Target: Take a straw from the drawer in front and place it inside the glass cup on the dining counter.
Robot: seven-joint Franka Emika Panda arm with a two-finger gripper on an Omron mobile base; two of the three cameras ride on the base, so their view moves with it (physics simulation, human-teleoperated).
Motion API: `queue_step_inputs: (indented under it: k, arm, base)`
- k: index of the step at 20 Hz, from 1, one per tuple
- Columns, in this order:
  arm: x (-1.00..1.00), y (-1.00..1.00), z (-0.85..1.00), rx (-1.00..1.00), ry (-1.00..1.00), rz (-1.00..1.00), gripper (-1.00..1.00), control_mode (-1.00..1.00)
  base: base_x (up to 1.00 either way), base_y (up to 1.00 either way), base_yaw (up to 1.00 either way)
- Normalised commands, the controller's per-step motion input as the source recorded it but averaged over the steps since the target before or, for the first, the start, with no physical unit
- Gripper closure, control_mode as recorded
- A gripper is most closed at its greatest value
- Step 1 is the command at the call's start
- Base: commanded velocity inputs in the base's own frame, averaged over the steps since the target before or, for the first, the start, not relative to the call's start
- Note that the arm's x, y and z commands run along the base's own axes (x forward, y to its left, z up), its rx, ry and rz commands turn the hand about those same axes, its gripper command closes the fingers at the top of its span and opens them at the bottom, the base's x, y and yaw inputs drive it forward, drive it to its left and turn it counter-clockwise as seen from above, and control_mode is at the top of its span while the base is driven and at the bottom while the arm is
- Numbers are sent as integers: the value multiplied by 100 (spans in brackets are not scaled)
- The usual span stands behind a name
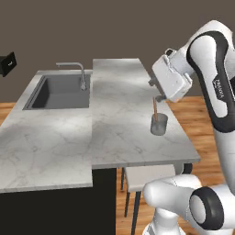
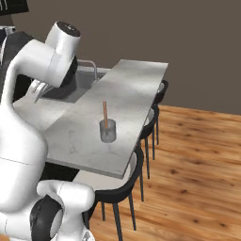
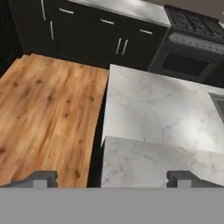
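"FRANKA" lettering on arm; fingers wide apart, empty; straw in glass cup.

dark sink basin with curved grey faucet set in lower marble worktop; black stools along wood floor; black cabinets and stove behind

There's white lettering running down the arm, reading roughly "FRANKA" though blurred; nothing else carries readable text.
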Motion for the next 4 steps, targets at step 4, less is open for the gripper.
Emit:
queue_step_inputs:
  k: [4]
  arm:
    - [-37, 1, -22, -45, 3, 13, -100, -100]
  base:
    - [0, 0, 0]
